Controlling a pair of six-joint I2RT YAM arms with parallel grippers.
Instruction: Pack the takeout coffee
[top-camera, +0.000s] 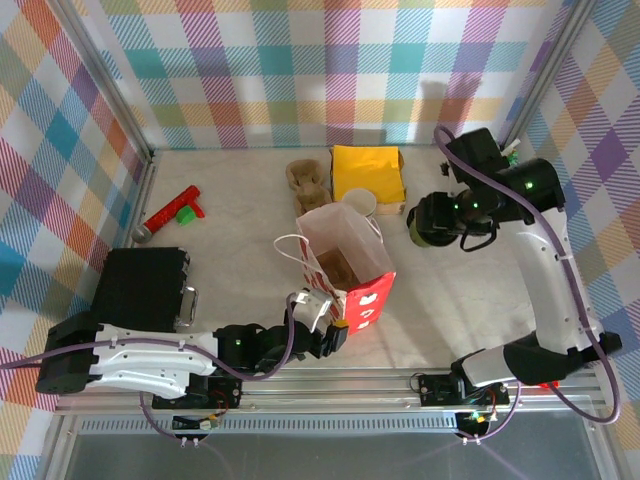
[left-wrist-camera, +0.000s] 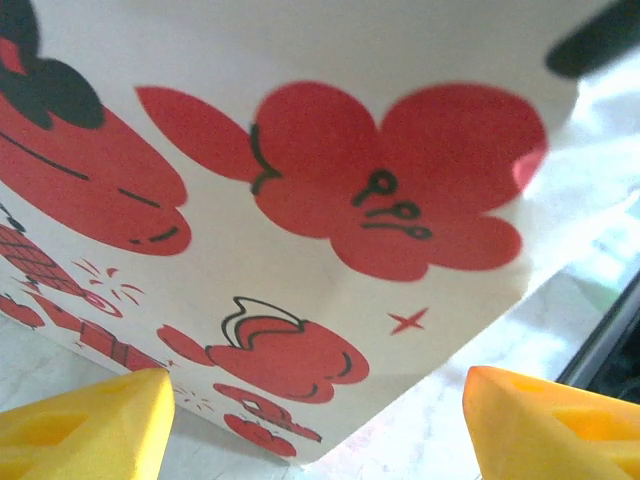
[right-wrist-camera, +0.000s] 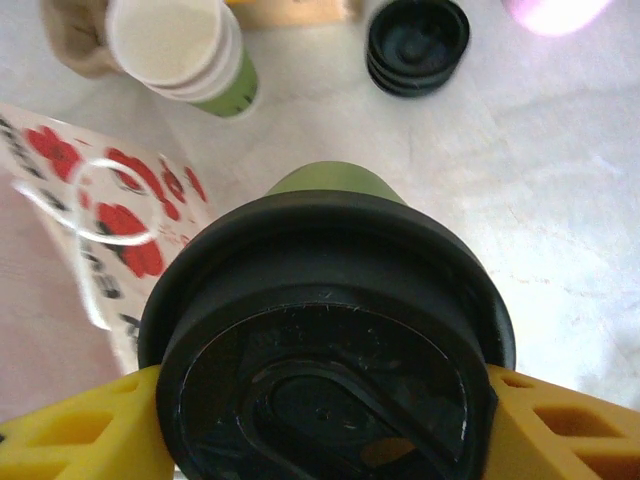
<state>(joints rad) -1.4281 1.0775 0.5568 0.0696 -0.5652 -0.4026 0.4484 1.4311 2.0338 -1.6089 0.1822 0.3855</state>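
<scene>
The takeout coffee (right-wrist-camera: 325, 350) is a green-bottomed cup under a round black lid, and my right gripper (right-wrist-camera: 325, 425) is shut on it, one yellow finger (right-wrist-camera: 80, 430) pressed on each side of the lid. From above, the right gripper (top-camera: 432, 222) holds the cup (top-camera: 420, 228) just right of the open white paper bag (top-camera: 345, 262) with red prints. My left gripper (left-wrist-camera: 318, 430) is open at the bag's near lower corner (left-wrist-camera: 300, 200). Its yellow fingertips (left-wrist-camera: 90, 420) stand wide apart on either side of that corner. In the top view the left gripper (top-camera: 335, 335) sits at the bag's front.
A stack of lidless cups (right-wrist-camera: 185, 50) and loose black lids (right-wrist-camera: 417, 45) stand beyond the bag. A yellow pad (top-camera: 367, 172) and a cardboard carrier (top-camera: 308, 180) lie at the back. A red tool (top-camera: 170, 210) and a black case (top-camera: 140, 290) are on the left.
</scene>
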